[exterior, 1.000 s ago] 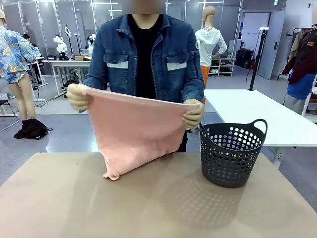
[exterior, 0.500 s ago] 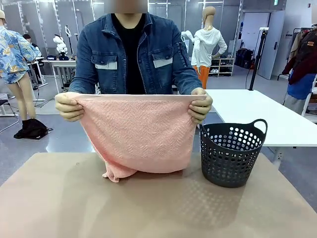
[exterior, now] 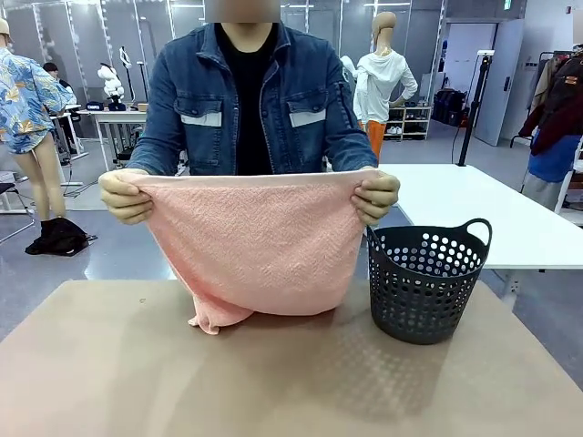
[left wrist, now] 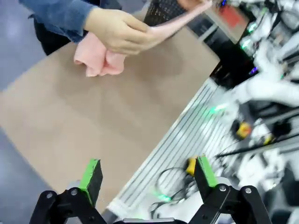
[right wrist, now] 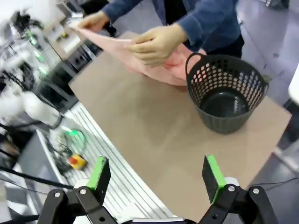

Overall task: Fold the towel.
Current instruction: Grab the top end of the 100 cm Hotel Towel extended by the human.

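Note:
A person at the far side holds the pale pink towel (exterior: pixel 260 241) up by its top corners, one in each hand (exterior: pixel 125 196). It hangs spread out, and its lower left corner rests bunched on the brown table (exterior: pixel 273 382). In the left wrist view the towel (left wrist: pixel 100 58) trails from a hand (left wrist: pixel 119 32). In the right wrist view a hand (right wrist: pixel 156 44) pinches the towel (right wrist: pixel 154 65) beside the basket. My left gripper (left wrist: pixel 147 179) is open, high above the table's near edge. My right gripper (right wrist: pixel 156 179) is open too, well back from the towel. Neither holds anything.
A dark perforated basket (exterior: pixel 426 282) with two handles stands on the table's right side, next to the towel; it looks empty in the right wrist view (right wrist: pixel 226 91). A white table (exterior: pixel 483 214) stands behind at the right.
The person has levelled the towel, lowering the left end of its top edge, raising the right end and spreading it wider between both hands. Over the last half second it barely moved. The grippers stayed open.

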Controlling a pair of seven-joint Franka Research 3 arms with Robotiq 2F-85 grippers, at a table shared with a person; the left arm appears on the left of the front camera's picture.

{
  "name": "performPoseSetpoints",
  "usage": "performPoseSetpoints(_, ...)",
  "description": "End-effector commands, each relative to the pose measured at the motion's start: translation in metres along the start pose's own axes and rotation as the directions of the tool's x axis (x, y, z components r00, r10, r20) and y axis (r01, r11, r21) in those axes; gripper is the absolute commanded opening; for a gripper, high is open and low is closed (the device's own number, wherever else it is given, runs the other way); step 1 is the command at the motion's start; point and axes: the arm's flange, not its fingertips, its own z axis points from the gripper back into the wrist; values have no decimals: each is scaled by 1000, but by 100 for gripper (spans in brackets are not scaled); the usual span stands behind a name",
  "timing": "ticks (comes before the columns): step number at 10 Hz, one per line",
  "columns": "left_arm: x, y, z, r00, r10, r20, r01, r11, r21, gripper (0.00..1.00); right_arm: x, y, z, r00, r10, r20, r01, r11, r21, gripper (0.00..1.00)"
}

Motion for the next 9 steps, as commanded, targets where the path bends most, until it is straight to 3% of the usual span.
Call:
performPoseSetpoints(1,23,-31,-17,970,-225,-87,238,952,192,100,19,21,-21,972,219,-86,-229,964,-135,100)
performPoseSetpoints(2,34,-63,-35,928,-338,-158,370,889,270,100,29,43,-33,944,302,-136,-321,934,-157,100)
performPoseSetpoints(4,49,-94,-61,881,-436,-183,473,821,321,100,41,70,-52,902,389,-189,-421,890,-174,100)
performPoseSetpoints(6,54,-100,-73,868,-468,-168,497,813,303,100,45,80,-59,893,404,-199,-438,882,-175,100)
performPoseSetpoints(7,54,-98,-74,876,-457,-156,482,834,267,100,46,80,-58,896,398,-198,-431,887,-165,100)
performPoseSetpoints(9,65,-111,-66,857,-479,-189,515,807,289,100,53,82,-55,891,408,-200,-440,885,-152,100)
